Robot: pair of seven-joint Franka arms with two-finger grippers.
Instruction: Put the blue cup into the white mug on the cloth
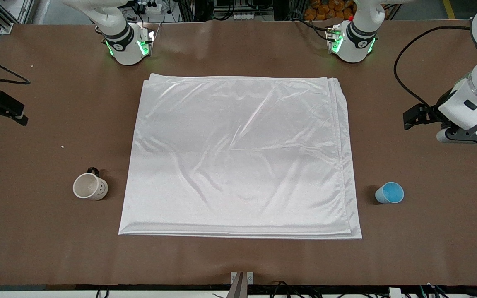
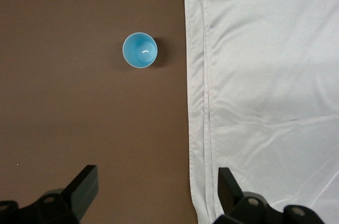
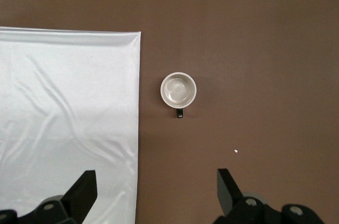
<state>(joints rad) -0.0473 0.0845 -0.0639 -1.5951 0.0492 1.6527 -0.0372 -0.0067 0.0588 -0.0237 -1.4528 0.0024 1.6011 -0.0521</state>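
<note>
The blue cup (image 1: 390, 193) stands upright on the bare table beside the cloth (image 1: 238, 153), toward the left arm's end. It also shows in the left wrist view (image 2: 140, 50). The white mug (image 1: 90, 186) stands upright on the bare table beside the cloth, toward the right arm's end, its black handle turned away from the front camera. It also shows in the right wrist view (image 3: 178, 89). My left gripper (image 1: 414, 117) (image 2: 156, 181) is open and empty, up over the table past the cloth's edge (image 2: 197, 128). My right gripper (image 1: 13, 111) (image 3: 156, 181) is open and empty, up over the table past the cloth's edge (image 3: 132, 128).
A black cable (image 1: 402, 78) loops over the table at the left arm's end. A small white crumb (image 1: 62, 146) lies near the mug and shows in the right wrist view (image 3: 235, 151). A metal bracket (image 1: 241, 278) sits at the table's front edge.
</note>
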